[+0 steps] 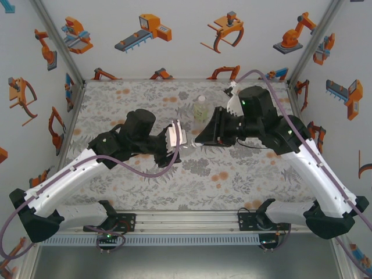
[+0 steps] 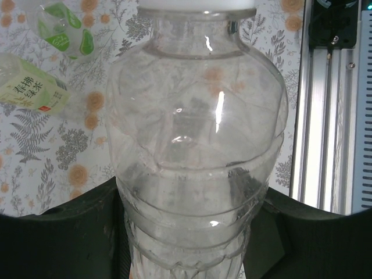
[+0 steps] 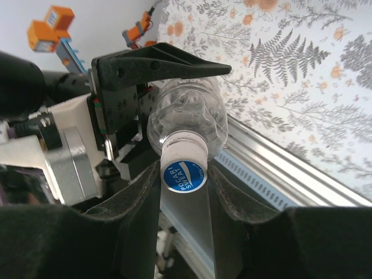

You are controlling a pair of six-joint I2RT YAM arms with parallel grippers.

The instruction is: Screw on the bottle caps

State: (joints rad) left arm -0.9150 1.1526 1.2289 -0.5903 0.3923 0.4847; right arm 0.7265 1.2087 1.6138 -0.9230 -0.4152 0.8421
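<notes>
A clear squat bottle (image 2: 197, 116) lies sideways in the air between the two arms. My left gripper (image 2: 189, 232) is shut on the bottle's lower body (image 1: 176, 133). On its neck sits a white bottle cap (image 3: 184, 168) with a blue printed top, and my right gripper (image 3: 184, 172) is shut on this cap, a finger pressed on each side. Seen from above, the right gripper (image 1: 200, 138) meets the left gripper (image 1: 167, 139) over the middle of the mat. A second bottle (image 1: 201, 109), with a pale yellow-green label (image 2: 32, 87), stands farther back on the mat.
The floral mat (image 1: 145, 174) covers the table. An aluminium rail (image 1: 186, 221) runs along the near edge by the arm bases. Printed walls close in the left, right and back sides.
</notes>
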